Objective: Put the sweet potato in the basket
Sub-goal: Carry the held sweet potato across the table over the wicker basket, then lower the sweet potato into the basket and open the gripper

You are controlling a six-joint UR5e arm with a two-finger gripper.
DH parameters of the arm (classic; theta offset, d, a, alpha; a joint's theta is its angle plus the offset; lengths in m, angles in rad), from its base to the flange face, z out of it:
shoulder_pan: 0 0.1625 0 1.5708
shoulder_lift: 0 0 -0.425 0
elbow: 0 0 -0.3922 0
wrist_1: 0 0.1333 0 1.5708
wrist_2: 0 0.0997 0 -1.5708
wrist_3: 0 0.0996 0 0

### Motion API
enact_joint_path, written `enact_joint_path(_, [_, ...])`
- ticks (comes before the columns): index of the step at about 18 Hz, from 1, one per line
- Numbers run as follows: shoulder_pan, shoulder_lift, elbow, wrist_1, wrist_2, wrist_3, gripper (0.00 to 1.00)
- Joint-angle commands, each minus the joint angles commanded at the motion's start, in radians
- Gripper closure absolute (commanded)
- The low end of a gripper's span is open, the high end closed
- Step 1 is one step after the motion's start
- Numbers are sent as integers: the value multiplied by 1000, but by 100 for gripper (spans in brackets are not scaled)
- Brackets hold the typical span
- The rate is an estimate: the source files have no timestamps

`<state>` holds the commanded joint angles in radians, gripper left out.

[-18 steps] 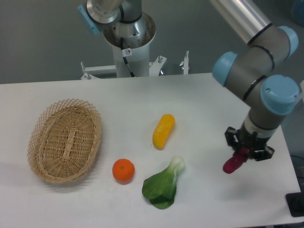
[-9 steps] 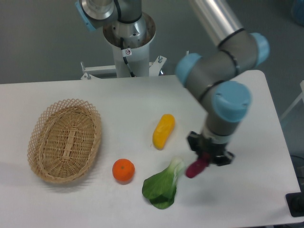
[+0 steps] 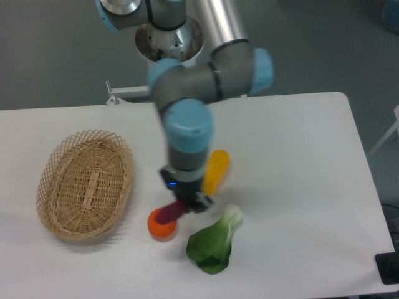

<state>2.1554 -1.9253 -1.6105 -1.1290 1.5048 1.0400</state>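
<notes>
On the white surface (image 3: 299, 162), the sweet potato (image 3: 167, 213), clamped in the fingers (image 3: 181, 202), has been carried leftward over the orange (image 3: 161, 225); the basket (image 3: 84, 184) lies at nine o'clock.

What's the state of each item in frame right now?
sweet potato: held in the claw, above the orange
claw: shut on the sweet potato
basket: upright on the table, empty
orange: on the table, partly hidden
yellow vegetable: lying on the table
bok choy: lying on the table
</notes>
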Motion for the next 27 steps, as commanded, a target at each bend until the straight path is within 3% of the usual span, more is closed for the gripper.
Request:
enact_joint_path(6, [-104, 15, -65, 11, 2, -2, 66])
enact_joint_path(10, [-167, 11, -126, 52, 2, -3, 66])
enact_joint_path(15, [-178, 3, -189, 80, 0, -2, 47])
enact_joint_path(16, [-184, 2, -189, 80, 2, -3, 39])
enact_joint_path(17, [-187, 0, -187, 81, 0, -2, 22])
enact_joint_path(19, [-189, -3, -189, 101, 0, -8, 2])
enact_joint_path(24, [-184, 12, -169, 143, 9, -14, 0])
enact_joint_path(27, [-135, 28, -164, 143, 11, -8, 0])
